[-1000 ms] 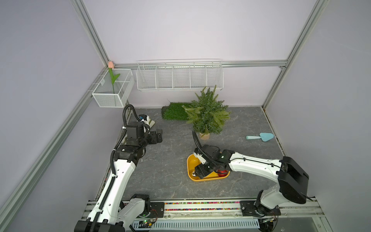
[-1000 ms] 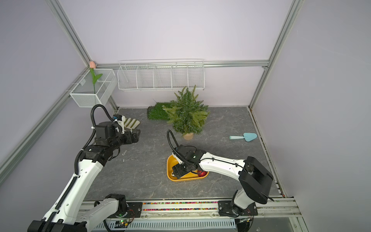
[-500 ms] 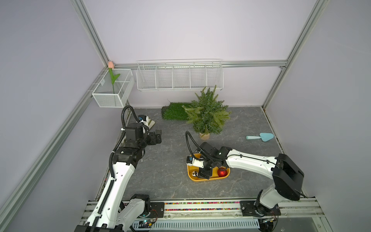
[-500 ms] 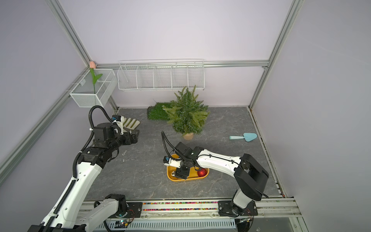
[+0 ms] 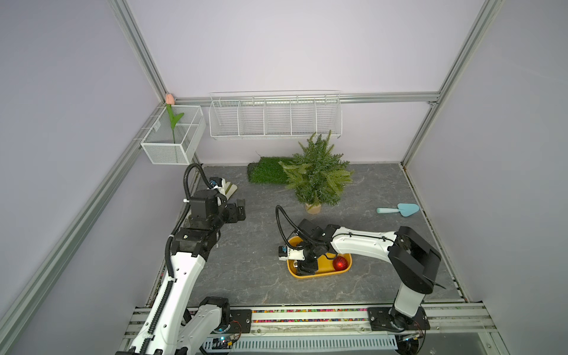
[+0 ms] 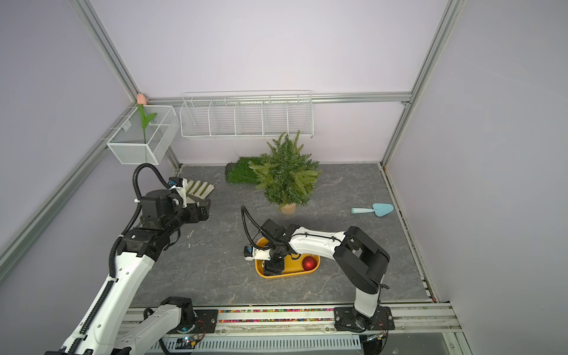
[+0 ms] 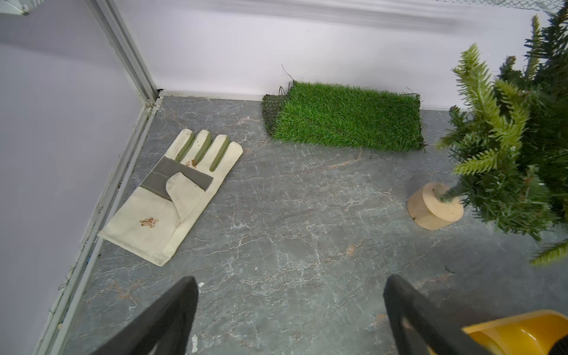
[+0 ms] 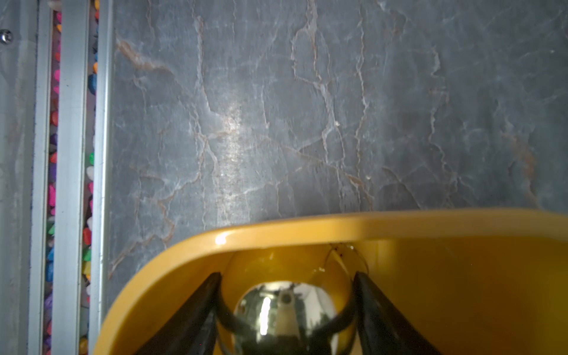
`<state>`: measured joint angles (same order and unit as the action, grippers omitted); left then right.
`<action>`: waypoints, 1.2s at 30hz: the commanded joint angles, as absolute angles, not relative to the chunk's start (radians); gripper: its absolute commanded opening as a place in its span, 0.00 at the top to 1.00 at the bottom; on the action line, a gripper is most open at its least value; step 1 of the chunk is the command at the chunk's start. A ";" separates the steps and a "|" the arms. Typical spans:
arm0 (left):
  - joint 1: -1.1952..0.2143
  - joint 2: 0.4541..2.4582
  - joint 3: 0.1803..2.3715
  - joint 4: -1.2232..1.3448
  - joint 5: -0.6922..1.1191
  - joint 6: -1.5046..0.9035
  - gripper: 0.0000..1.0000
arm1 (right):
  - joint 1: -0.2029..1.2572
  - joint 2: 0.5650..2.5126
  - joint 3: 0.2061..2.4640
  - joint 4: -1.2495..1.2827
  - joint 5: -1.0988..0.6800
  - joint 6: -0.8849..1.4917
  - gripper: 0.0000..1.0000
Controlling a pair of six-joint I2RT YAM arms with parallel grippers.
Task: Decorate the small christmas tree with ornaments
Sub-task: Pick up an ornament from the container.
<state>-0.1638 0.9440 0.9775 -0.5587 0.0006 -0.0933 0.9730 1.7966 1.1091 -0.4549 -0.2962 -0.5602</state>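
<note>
- The shiny gold ball (image 8: 285,310) lies inside the yellow tray (image 8: 307,226), at the tray's end toward the left arm. It sits right between the two fingers of the right gripper (image 8: 287,276) (one black finger close against each flank).
- Whether those fingers already press on the ball or only stand beside it, I cannot tell.
- The tray's rim rises just past the ball and the fingertips, so the ball sits tucked into a corner of the tray.
- The red ball (image 5: 341,263) lies in the same tray at its other end, apart from the right gripper.
- The small tree (image 5: 316,175) stands upright beyond the tray, toward the back wall, with bare floor between the two.
- The left gripper (image 7: 290,279) hangs well away from the tray, fingers spread wide with nothing between them.
- Farther from the tray: a grass mat (image 5: 266,173) behind the tree against the back wall, a glove (image 7: 172,196) flat in the back corner on the left arm's side, and a trowel (image 5: 399,210) (pale blue) off by the opposite wall.
</note>
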 commanded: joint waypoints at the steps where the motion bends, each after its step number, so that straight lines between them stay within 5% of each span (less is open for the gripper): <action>1: -0.164 0.931 0.969 -0.562 -0.020 -0.086 0.04 | 0.961 1.785 1.106 -0.428 -0.353 -0.568 0.33; 17: -0.174 0.915 1.004 -0.516 0.050 -0.155 0.06 | 0.876 1.492 1.036 -0.483 -0.357 -0.511 0.44; 25: -0.371 0.936 1.048 -0.354 0.098 -0.111 0.07 | 0.841 1.242 1.023 -0.553 -0.296 -0.627 0.49; 36: -0.579 1.107 1.242 -0.322 0.745 0.032 0.14 | 0.850 0.936 0.986 -0.556 -0.155 -0.902 0.53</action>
<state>-0.5243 1.0912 1.1961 -0.3283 0.5121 -0.0353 0.8459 0.9966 1.0107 -0.5751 -0.1894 -0.7841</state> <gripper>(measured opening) 0.858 0.597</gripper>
